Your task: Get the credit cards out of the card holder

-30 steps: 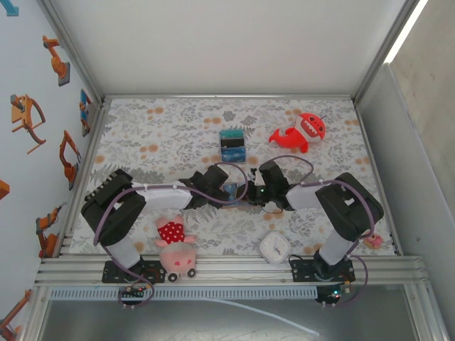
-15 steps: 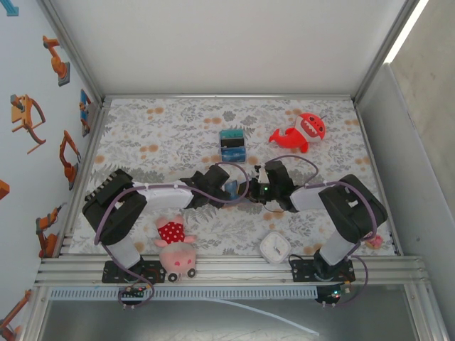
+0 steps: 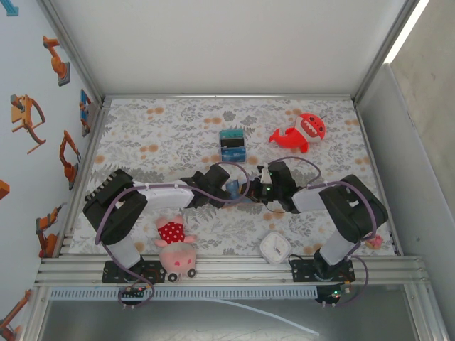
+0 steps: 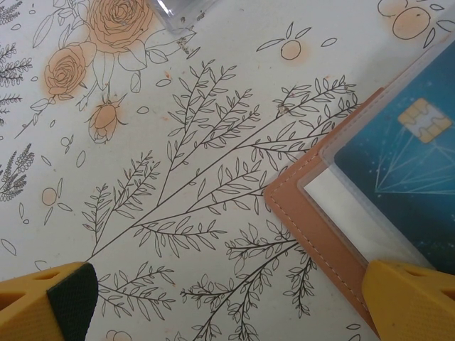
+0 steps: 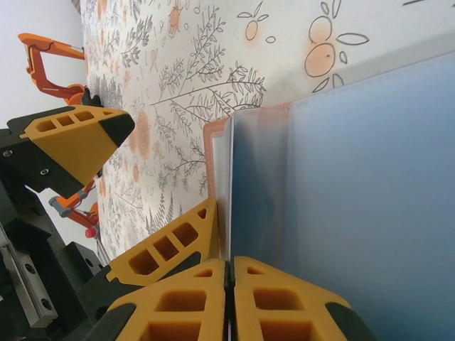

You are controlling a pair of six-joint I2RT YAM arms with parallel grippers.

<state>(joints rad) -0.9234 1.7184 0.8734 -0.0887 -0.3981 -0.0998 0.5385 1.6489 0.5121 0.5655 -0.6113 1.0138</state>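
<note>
The tan card holder (image 4: 313,224) lies open on the floral cloth between both arms, also seen as the card holder (image 3: 232,188). Its clear sleeve shows a dark teal credit card (image 4: 409,145) with a gold chip. My left gripper (image 4: 227,284) is open wide, its right finger (image 4: 412,302) resting over the holder's edge. My right gripper (image 5: 229,264) is shut on a thin leaf standing edge-on from the holder's tan edge (image 5: 216,142); sleeve or card, I cannot tell. A blue-grey translucent sleeve (image 5: 355,185) stands beside it. In the top view, the left gripper (image 3: 225,186) and right gripper (image 3: 250,192) meet.
A teal-black-blue striped box (image 3: 232,144) lies behind the holder, and a red shark toy (image 3: 302,132) sits at the back right. A pig plush (image 3: 174,247) and a white clock (image 3: 274,246) rest near the front edge. The left gripper's fingers (image 5: 71,142) stand close to the right one.
The right wrist has shifted a little to the right, away from the left gripper. The left arm has hardly moved.
</note>
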